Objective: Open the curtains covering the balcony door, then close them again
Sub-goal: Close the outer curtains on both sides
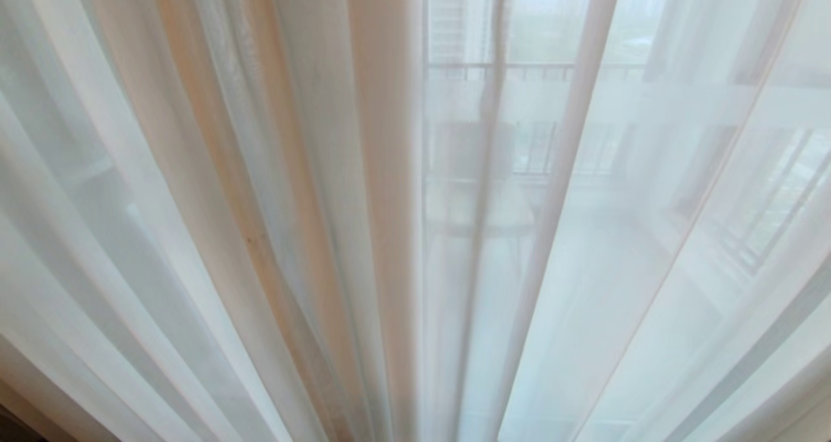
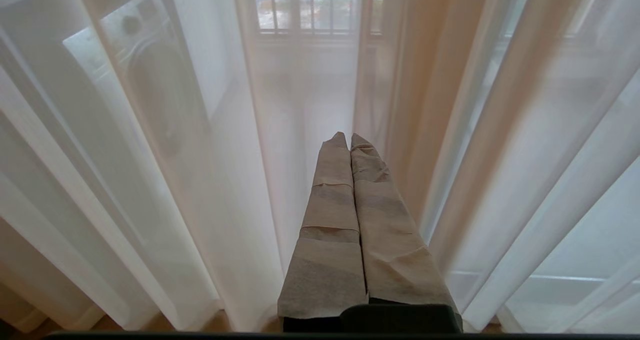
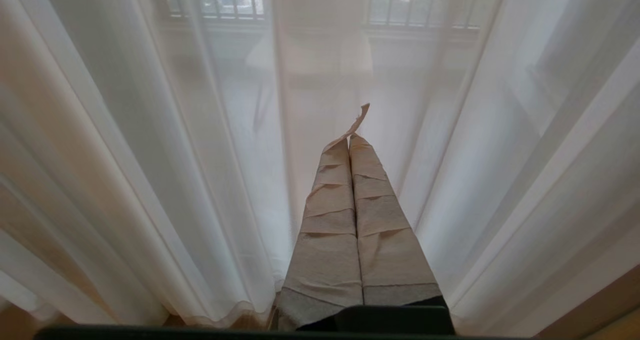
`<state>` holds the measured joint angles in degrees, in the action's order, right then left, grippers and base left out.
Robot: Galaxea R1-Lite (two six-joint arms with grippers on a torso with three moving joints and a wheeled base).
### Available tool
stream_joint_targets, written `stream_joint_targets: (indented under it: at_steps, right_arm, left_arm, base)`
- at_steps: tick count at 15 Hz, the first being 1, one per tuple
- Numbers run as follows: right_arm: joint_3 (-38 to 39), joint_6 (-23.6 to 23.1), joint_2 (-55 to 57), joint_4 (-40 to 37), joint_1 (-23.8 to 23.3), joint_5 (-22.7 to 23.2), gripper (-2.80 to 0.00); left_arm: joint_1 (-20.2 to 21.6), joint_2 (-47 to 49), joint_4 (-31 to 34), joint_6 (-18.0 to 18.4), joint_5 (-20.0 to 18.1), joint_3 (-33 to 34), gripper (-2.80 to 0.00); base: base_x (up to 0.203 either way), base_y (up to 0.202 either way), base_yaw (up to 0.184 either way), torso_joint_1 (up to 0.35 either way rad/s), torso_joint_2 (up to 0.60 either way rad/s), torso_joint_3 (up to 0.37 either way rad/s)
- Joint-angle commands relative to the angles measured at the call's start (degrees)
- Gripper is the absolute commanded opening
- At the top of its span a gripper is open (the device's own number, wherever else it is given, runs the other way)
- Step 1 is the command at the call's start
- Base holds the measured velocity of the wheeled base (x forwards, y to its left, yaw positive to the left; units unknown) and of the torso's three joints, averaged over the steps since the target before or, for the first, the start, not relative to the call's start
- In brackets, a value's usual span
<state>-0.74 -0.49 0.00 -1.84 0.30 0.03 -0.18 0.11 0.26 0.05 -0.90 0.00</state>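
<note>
Head view: the curtains, sheer white pleated panels, hang drawn across the whole field, with warmer beige-tinted folds gathered left of centre. Behind the thin cloth on the right half, a glazed opening shows only as a pale shape, crossed by a horizontal rail and, lower right, slanted bars; whether this is the balcony door cannot be told through the fabric. Neither arm appears in this view.

Left wrist view: the same sheer curtains fall in long folds reaching the floor, a barred railing showing faintly through them. The left gripper, its two fingers wrapped in tan tape, points toward the fabric with the tips pressed together, clenched on nothing; whether the tips touch the cloth cannot be told.

Right wrist view: the right gripper, likewise tape-wrapped, is clenched and empty before the curtains. A loose curl of tape rises from one fingertip.
</note>
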Motion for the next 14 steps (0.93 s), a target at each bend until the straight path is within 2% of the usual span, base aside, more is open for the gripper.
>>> stream_joint_targets:
  at_steps: [1, 14]
  right_arm:
    - [0.0, 0.0, 0.0, 0.0, 0.0, 0.1, -2.80]
    - [0.0, 0.0, 0.0, 0.0, 0.0, 0.1, -2.80]
  left_arm:
    - [0.0, -0.1, 0.0, -0.1, 0.0, 0.0, -2.80]
    - [0.0, -0.1, -0.1, 0.0, 0.0, 0.0, -2.80]
  base:
    - [0.000, 0.192, 0.002, 0.002, 0.00, 0.004]
    - [0.000, 0.192, 0.001, 0.003, 0.00, 0.004]
